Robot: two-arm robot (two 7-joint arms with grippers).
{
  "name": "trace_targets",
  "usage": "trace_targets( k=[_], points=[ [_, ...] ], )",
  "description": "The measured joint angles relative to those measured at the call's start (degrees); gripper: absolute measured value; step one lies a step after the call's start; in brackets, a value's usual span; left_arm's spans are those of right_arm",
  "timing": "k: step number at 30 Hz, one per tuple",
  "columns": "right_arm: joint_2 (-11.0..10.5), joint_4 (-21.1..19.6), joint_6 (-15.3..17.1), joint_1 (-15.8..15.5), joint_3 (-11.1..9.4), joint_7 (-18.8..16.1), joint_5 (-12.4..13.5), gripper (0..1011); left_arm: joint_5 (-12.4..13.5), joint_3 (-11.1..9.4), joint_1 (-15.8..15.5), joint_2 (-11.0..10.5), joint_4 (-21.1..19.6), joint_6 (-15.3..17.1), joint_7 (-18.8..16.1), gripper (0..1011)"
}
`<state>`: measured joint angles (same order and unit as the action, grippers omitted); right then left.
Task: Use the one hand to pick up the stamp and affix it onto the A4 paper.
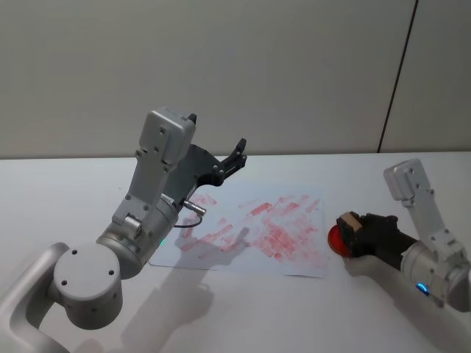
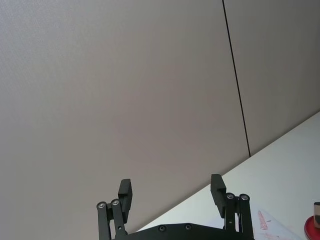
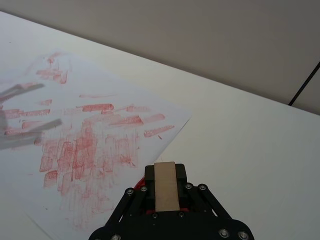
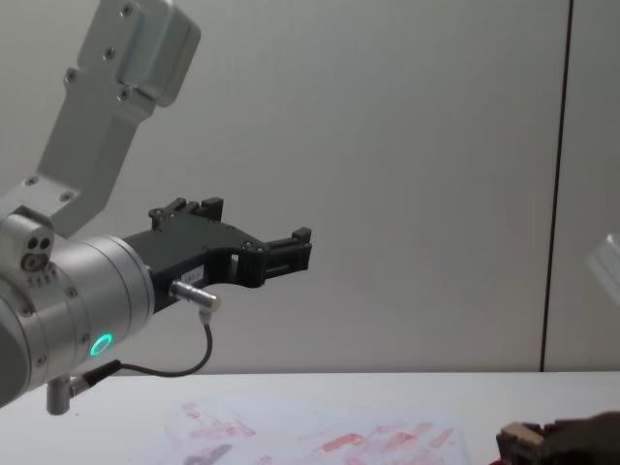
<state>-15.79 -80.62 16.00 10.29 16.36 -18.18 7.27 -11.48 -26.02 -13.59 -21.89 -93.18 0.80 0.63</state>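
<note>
The stamp (image 3: 165, 186), a light tan wooden block, sits between the black fingers of my right gripper (image 1: 352, 229), which is shut on it just above the red ink pad (image 1: 337, 240). That gripper is low over the table, just right of the A4 paper (image 1: 257, 224), a white sheet covered with red stamp prints. In the chest view the stamp (image 4: 521, 442) shows at the lower right. My left gripper (image 1: 237, 157) is held high above the paper's left part, open and holding nothing; its two fingers (image 2: 125, 192) stand apart against the wall.
The white table (image 1: 294, 309) runs wide in front of and right of the paper. A grey wall (image 1: 280, 73) stands behind the table's far edge. My left arm (image 1: 147, 213) rises over the paper's left end.
</note>
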Motion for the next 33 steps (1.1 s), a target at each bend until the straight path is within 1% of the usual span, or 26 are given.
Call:
trace_targets(
  k=[7,13,17,21,22,26,27,28,30,32,33],
  points=[
    [0.71,-0.69,-1.84,1.04,0.08,-0.23,0.59,219,0.0,0.0,0.0,0.0,0.0,0.0,0.0,1001],
    [2.41,-0.79,-3.8,3.26,0.73,-1.7,1.28,220,0.0,0.0,0.0,0.0,0.0,0.0,0.0,1001],
    [3.96,0.27,-4.73,5.14,1.47,-3.08,1.48,219,0.0,0.0,0.0,0.0,0.0,0.0,0.0,1001],
    [5.8,2.32,-5.19,7.32,2.44,-4.68,1.5,220,0.0,0.0,0.0,0.0,0.0,0.0,0.01,1002],
    [6.65,3.39,-5.24,8.3,2.9,-5.3,1.49,219,0.0,0.0,0.0,0.0,0.0,0.0,0.0,1001],
    [8.73,6.74,-5.11,10.58,4.18,-6.89,1.18,220,0.0,0.0,0.0,0.0,0.0,0.0,0.0,1001],
    [8.73,6.74,-5.11,10.58,4.18,-6.89,1.18,219,0.0,0.0,0.0,0.0,0.0,0.0,0.0,1001],
    [9.51,8.18,-4.92,11.4,4.7,-7.49,0.94,220,0.0,0.0,0.0,0.0,0.0,0.0,0.0,1002],
    [10.08,9.37,-4.72,12.03,5.14,-7.86,0.66,219,0.0,0.0,0.0,0.0,0.0,0.0,0.0,1001],
    [11.26,12.03,-4.34,13.25,6.07,-8.48,-0.11,219,0.0,0.0,0.0,0.0,0.0,0.0,0.0,1001],
    [11.26,12.03,-4.34,13.25,6.07,-8.48,-0.11,220,0.0,0.0,0.0,0.0,0.0,0.0,0.0,1001]
  ],
)
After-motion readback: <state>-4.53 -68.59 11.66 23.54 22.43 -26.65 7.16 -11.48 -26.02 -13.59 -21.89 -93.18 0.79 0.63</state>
